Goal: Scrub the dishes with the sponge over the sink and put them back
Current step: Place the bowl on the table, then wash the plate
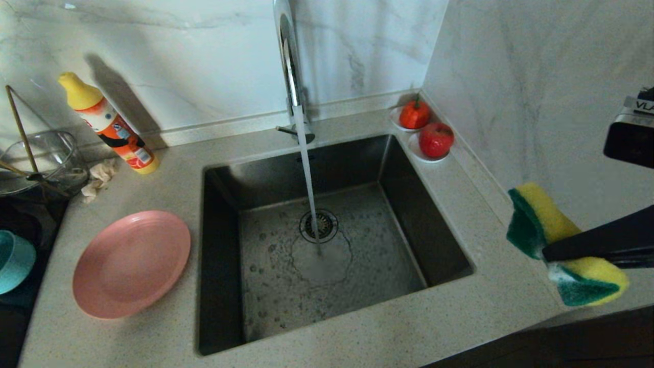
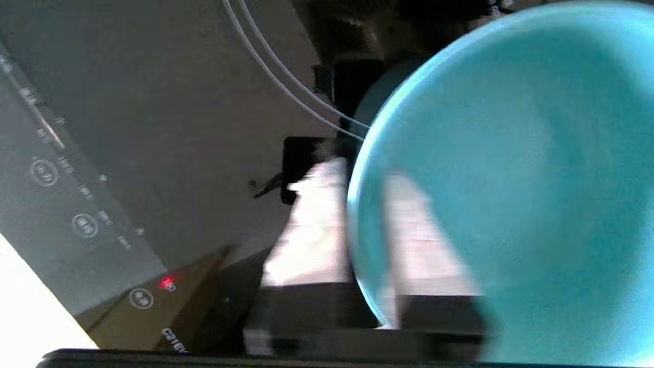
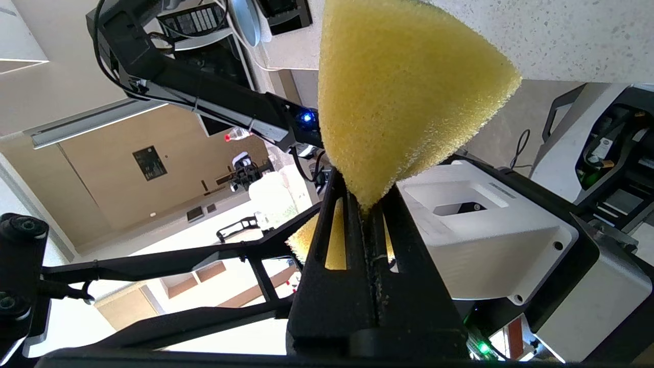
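The teal bowl [image 1: 13,260] sits at the far left on the dark cooktop [image 1: 30,214]. In the left wrist view my left gripper [image 2: 365,176] straddles the rim of the bowl [image 2: 511,153], one finger outside and one inside, with a small gap showing, so it is open. The pink plate [image 1: 132,263] lies flat on the counter left of the sink [image 1: 419,204]. To the right of the sink, above the counter, my right gripper [image 1: 549,253] is shut on the yellow and green sponge [image 1: 536,214], pinching its middle. The right wrist view shows the gripper [image 3: 365,204] squeezing the sponge [image 3: 403,92].
The tap [image 1: 291,66] runs a stream of water onto the sink floor beside the drain [image 1: 319,225]. A detergent bottle [image 1: 110,125], a rag [image 1: 99,176] and a glass bowl [image 1: 36,158] stand at the back left. Two saucers with red fruit [image 1: 436,139] sit at the back right corner.
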Robot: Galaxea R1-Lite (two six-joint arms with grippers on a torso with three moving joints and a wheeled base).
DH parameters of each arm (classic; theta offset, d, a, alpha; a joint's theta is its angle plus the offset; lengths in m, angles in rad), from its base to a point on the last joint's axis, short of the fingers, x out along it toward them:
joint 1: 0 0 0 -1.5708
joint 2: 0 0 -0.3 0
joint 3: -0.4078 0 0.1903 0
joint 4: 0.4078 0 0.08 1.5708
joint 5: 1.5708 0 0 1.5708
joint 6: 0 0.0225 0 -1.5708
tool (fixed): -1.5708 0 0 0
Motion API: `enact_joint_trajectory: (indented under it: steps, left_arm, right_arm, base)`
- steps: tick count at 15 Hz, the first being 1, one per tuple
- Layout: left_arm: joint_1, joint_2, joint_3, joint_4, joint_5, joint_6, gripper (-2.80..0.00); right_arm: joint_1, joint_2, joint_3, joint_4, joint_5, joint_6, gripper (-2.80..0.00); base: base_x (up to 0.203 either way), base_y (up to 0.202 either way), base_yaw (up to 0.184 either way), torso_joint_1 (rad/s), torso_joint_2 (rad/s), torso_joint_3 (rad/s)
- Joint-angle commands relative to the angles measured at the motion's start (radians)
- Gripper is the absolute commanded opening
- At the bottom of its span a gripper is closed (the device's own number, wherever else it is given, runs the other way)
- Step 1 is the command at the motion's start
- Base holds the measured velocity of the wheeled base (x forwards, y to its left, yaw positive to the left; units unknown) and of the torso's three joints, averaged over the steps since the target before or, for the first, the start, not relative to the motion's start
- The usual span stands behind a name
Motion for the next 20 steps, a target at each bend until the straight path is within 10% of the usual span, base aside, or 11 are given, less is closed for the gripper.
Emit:
enact_joint_trajectory:
  steps: [1,6,12,20]
  left_arm:
    - [0.002,-0.015,-0.006,0.0,0.0,-0.003,0.0]
    - [0.002,-0.14,-0.006,0.012,-0.016,-0.002,0.0]
    - [-0.011,-0.376,-0.065,0.2,-0.195,0.018,0.0]
    - [-0.295,-0.457,0.06,0.373,-0.254,0.164,0.0]
  right_arm:
    - [0.0,-0.003,0.007,0.003,0.006,0.004,-2.8]
    - [0.0,-0.014,0.012,0.005,0.006,0.004,-2.8]
    - [0.0,-0.02,0.023,0.005,0.006,0.004,-2.8]
    - [0.001,-0.009,0.026,-0.006,0.006,0.005,-2.8]
  base:
    - [0.0,0.0,0.0,0.0,0.0,0.0]
    - [0.0,0.0,0.0,0.0,0.0,0.0]
    - [0.0,0.0,0.0,0.0,0.0,0.0]
    - [0.0,0.0,0.0,0.0,0.0,0.0]
